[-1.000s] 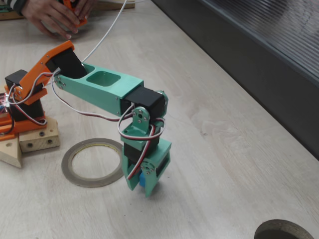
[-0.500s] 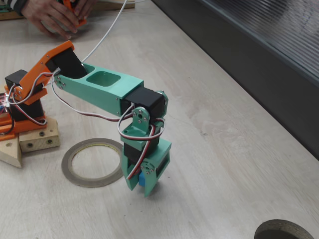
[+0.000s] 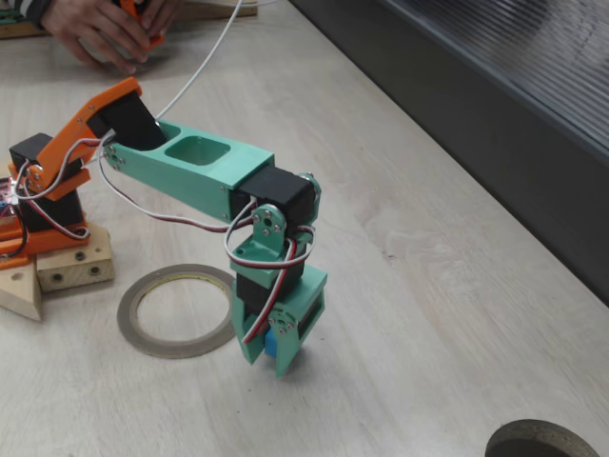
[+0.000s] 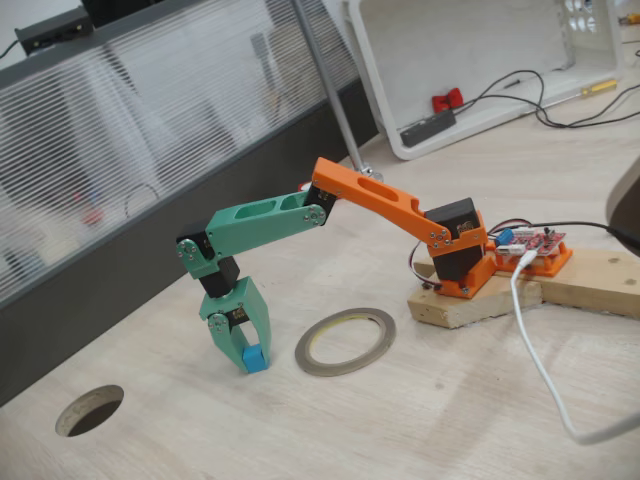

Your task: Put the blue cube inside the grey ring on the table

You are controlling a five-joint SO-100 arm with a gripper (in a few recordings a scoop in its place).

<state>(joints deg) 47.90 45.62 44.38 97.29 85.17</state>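
The blue cube (image 3: 273, 345) (image 4: 254, 358) sits between the green fingers of my gripper (image 3: 269, 356) (image 4: 250, 362), which points straight down and is shut on it. The cube hangs at or just above the pale wood table (image 3: 428, 286) (image 4: 400, 430); I cannot tell whether it touches. The flat grey ring (image 3: 128, 319) (image 4: 389, 330) lies on the table right beside the gripper, between it and the arm's base. The cube is outside the ring, close to its outer edge.
A dark round opening (image 3: 542, 440) (image 4: 90, 410) lies in the table beyond the gripper. A dark ribbed wall (image 3: 495, 114) runs along the table's far side. The arm's wooden base blocks (image 3: 67, 271) (image 4: 480, 300) and a white cable (image 4: 535, 350) lie behind the ring. A person's hands (image 3: 95, 33) are at the top left.
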